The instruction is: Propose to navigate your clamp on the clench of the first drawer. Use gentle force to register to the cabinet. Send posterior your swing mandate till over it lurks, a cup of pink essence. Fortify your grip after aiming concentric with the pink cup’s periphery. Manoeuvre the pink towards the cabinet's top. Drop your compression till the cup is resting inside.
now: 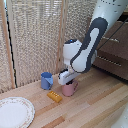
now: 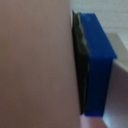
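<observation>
Setting: a light wooden table (image 1: 95, 107) stands before a pale reed screen (image 1: 35, 35), seen in the exterior view.

Cabinet: the cabinet (image 1: 117, 52), dark brown, fills the exterior view's right edge; silver bar handles (image 1: 111, 61) cross its drawer fronts. The arm hides much of it, so which drawer is the first, and whether any is pulled out, cannot be told.

Arm: the white and grey robot arm (image 1: 92, 40) bends down from the upper right of the exterior view toward the middle of the table.

Clamp: the clamp (image 1: 67, 80) sits low over the pink cup, at its rim. In the wrist view a dark blue fingertip (image 2: 99, 65) with a black pad lies flat against a broad pink surface, which reads as the cup wall (image 2: 35, 65). The second finger is out of sight, so whether the jaws are closed on the cup cannot be told.

Pink cup: the pink cup (image 1: 69, 89) stands upright on the table, directly beneath the clamp, well apart from the cabinet.

Blue mug: a blue mug (image 1: 47, 80) stands upright near the pink cup, toward the exterior view's left.

Yellow block: a small yellow block (image 1: 55, 96) lies on the table just in front of the two mugs.

Plate: a white plate (image 1: 14, 112) with a patterned rim rests at the exterior view's lower left corner.
</observation>
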Robot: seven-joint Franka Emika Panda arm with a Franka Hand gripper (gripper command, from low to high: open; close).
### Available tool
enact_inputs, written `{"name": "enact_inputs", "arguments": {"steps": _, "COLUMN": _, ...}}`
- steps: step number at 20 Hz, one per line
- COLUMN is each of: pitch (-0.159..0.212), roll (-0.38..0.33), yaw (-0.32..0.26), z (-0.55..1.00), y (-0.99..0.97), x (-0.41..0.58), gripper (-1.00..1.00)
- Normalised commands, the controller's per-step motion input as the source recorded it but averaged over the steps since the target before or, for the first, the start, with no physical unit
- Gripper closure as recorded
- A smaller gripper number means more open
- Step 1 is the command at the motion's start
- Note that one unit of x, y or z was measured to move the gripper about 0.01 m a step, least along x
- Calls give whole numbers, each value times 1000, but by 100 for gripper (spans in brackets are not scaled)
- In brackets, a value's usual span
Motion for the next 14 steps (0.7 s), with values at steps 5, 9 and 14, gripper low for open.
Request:
{"name": "enact_inputs", "arguments": {"steps": 5, "pitch": 10, "roll": 0, "yaw": -292, "z": 695, "y": 4, "x": -14, "gripper": 100}}
{"name": "enact_inputs", "arguments": {"steps": 9, "pitch": 0, "roll": -8, "yaw": -365, "z": 679, "y": 0, "x": 8, "gripper": 100}}
{"name": "enact_inputs", "arguments": {"steps": 14, "pitch": 0, "roll": -70, "yaw": -355, "z": 550, "y": 0, "x": 122, "gripper": 100}}
